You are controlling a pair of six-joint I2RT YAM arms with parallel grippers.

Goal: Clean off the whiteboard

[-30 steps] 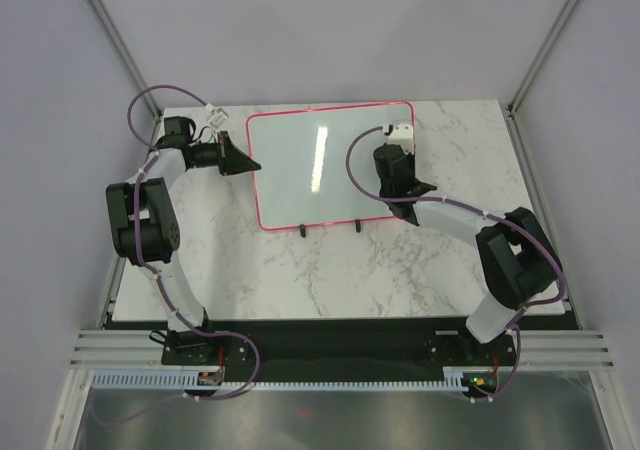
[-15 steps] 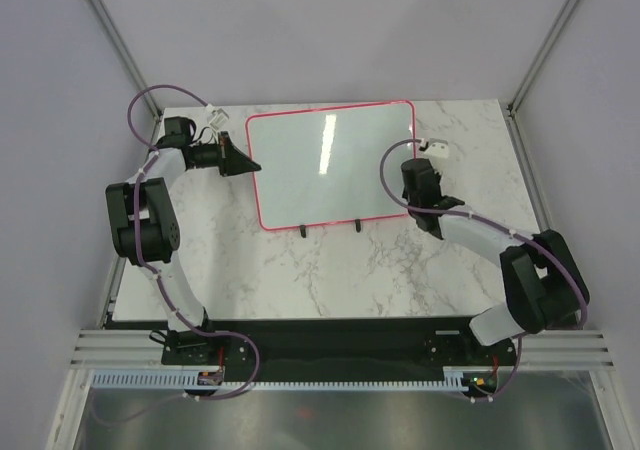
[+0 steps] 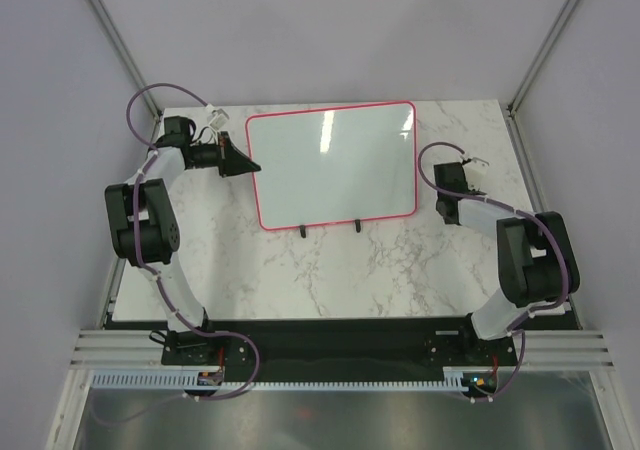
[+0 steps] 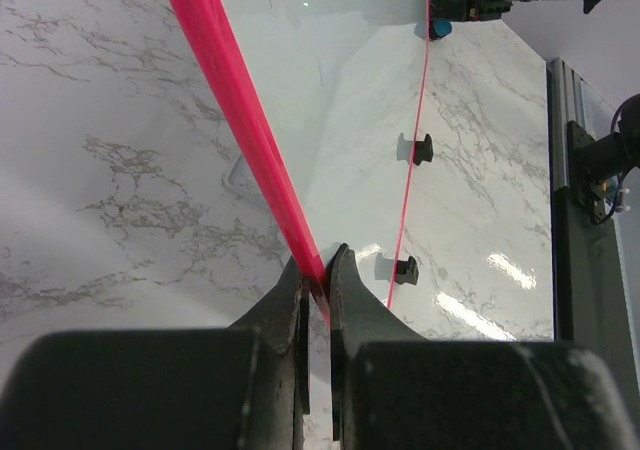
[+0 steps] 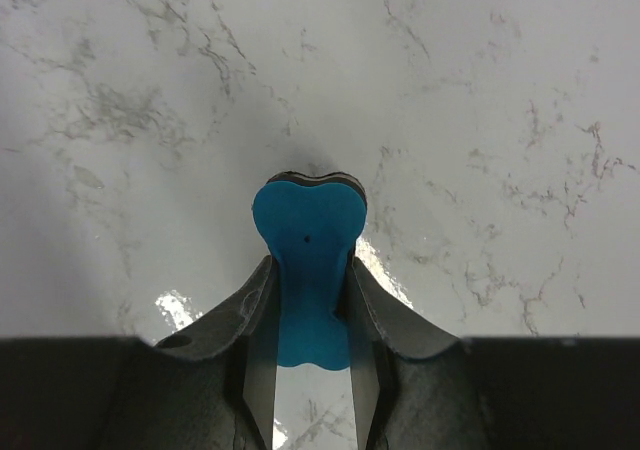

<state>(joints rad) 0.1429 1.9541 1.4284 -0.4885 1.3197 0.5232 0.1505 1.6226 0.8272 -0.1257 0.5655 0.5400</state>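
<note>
Pinching the whiteboard [image 3: 335, 165] by its red left edge, left pincer [image 4: 318, 262] closed tight; it sits upper centre on the bench [image 3: 400, 265].
Right pincer [image 5: 308, 267], off its right side, clasps a blue eraser [image 5: 305, 225].

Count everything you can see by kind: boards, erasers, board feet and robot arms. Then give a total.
Whiteboard: 1
Blue eraser: 1
Black feet: 2
Robot arms: 2
Total: 6

A white, grey-veined marble-patterned desk [image 3: 300, 270] carries a large glossy white rectangular whiteboard [image 3: 335, 165] with a thin red frame, its two small black feet [image 3: 303, 232] toward the near side.
</note>
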